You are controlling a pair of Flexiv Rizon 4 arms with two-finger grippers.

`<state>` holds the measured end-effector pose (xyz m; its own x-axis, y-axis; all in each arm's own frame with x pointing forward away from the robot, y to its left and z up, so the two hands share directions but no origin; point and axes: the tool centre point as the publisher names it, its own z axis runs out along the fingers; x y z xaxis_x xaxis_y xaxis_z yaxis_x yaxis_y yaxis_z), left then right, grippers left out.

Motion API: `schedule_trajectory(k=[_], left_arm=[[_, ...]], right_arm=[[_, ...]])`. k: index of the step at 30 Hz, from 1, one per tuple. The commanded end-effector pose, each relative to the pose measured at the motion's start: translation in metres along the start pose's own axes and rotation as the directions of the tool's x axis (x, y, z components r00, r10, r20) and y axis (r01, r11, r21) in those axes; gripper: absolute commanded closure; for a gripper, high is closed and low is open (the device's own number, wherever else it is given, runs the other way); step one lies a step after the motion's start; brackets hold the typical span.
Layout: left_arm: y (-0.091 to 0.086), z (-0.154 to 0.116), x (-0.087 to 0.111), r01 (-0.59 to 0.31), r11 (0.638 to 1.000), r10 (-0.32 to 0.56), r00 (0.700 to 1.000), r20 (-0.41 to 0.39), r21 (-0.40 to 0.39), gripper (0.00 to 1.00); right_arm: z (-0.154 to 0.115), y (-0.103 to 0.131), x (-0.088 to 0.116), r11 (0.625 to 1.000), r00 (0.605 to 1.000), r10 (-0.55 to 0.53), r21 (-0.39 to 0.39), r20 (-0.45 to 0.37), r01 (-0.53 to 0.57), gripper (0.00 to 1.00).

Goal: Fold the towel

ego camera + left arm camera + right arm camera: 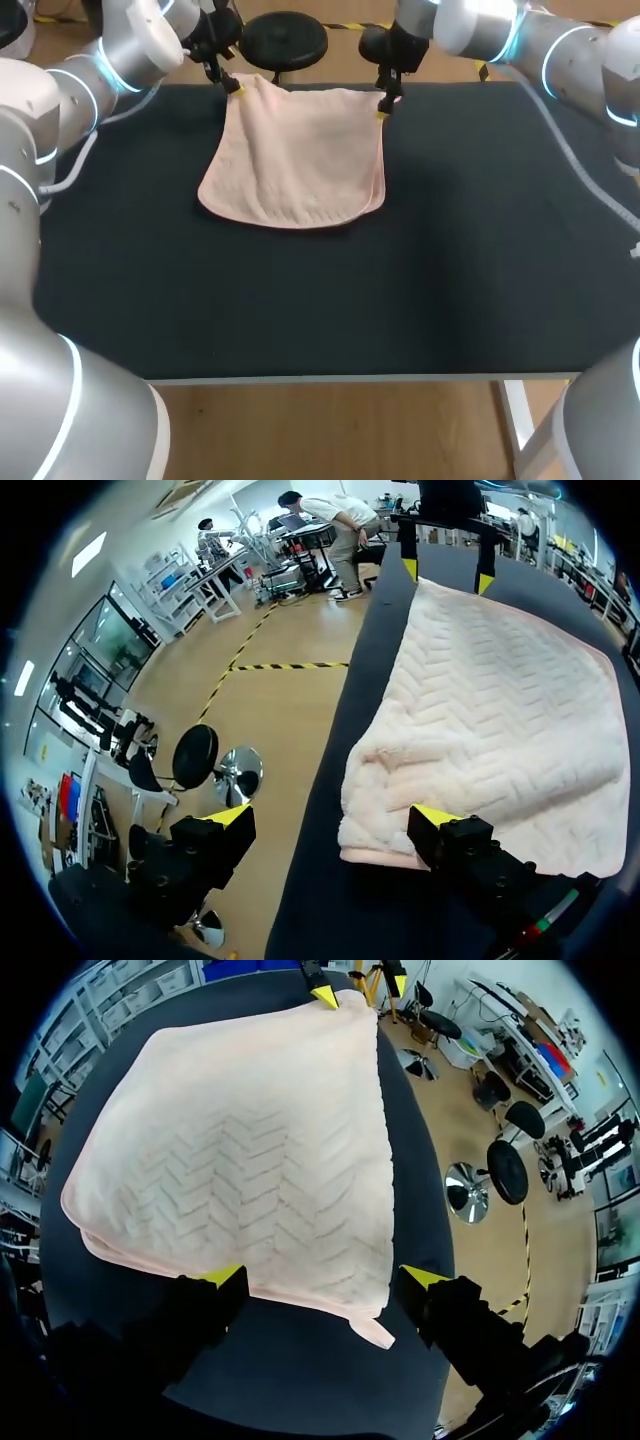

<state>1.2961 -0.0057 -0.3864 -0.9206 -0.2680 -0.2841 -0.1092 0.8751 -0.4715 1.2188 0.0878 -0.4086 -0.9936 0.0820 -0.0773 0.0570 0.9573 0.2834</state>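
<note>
Towel (295, 160), pale pink and lying doubled, sits toward 12 o'clock on the dark table (300, 320); its near edge, at 6 o'clock, shows two layers slightly offset; further back, the left gripper (333, 818) stands at the 11 o'clock corner and the right gripper (322, 1278) at the 1 o'clock corner, both with fingers spread wide, holding nothing; for the next fold, I judge each should pinch both layers together, then lift evenly, keeping the far edge taut.

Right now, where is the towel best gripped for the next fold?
Probably at its two far corners, coming down from above: the towel lies flat, doubled, and the open left end effector and right end effector hang over those corners.
</note>
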Motion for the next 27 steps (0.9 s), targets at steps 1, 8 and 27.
schedule_trajectory(k=[1, 8, 27], left_arm=[[0.002, 0.064, -0.078, -0.004, 1.000, 0.006, 0.933, -0.359, 0.007, 0.00], [0.002, 0.070, -0.086, -0.011, 1.000, 0.013, 0.930, -0.366, 0.007, 0.00], [0.005, 0.069, -0.057, -0.062, 0.996, 0.087, 0.859, -0.504, 0.067, 0.00]], right_arm=[[0.022, 0.000, -0.040, 1.000, 0.997, 0.005, 0.004, -0.083, -0.005, 0.00], [0.027, 0.000, -0.044, 1.000, 0.994, 0.005, -0.009, -0.110, -0.006, 0.00], [0.027, -0.001, -0.036, 0.999, 0.987, -0.018, -0.034, -0.162, 0.013, 0.00]])
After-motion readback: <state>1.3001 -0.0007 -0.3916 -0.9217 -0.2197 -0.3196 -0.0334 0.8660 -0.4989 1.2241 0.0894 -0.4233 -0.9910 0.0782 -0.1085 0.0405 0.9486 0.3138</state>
